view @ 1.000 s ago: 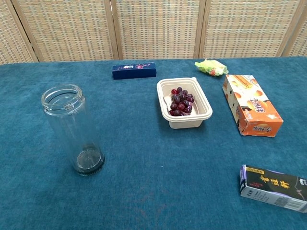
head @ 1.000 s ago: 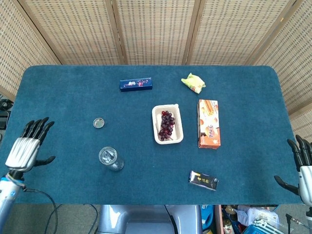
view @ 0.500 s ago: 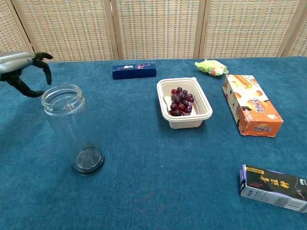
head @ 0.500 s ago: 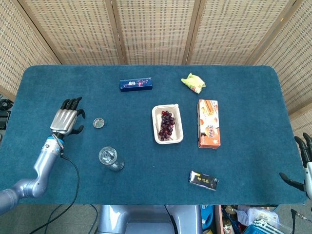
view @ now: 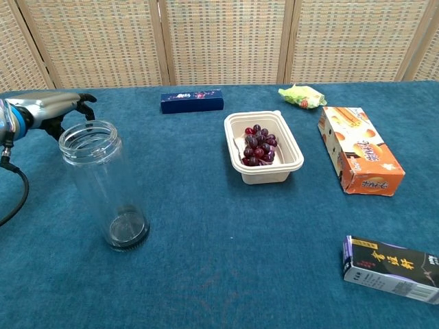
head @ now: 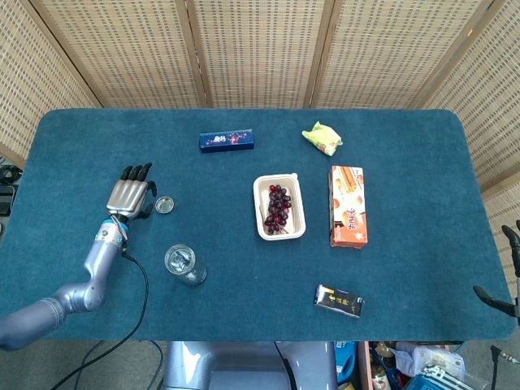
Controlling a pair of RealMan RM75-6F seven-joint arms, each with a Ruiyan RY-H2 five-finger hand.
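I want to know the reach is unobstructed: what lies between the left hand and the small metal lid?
Nothing: in the head view only bare blue cloth separates the left hand from the small metal lid.

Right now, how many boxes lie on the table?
3. A blue box at the back, an orange box right of the grape tray, and a dark box near the front edge.

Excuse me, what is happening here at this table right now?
The left hand reaches over the blue table beside a small round lid; whether it touches the lid cannot be told. It holds nothing. An open glass jar stands nearby, closer to the robot. The right hand waits at the table's edge, barely in view. A tray of grapes, an orange box and other packets lie untouched.
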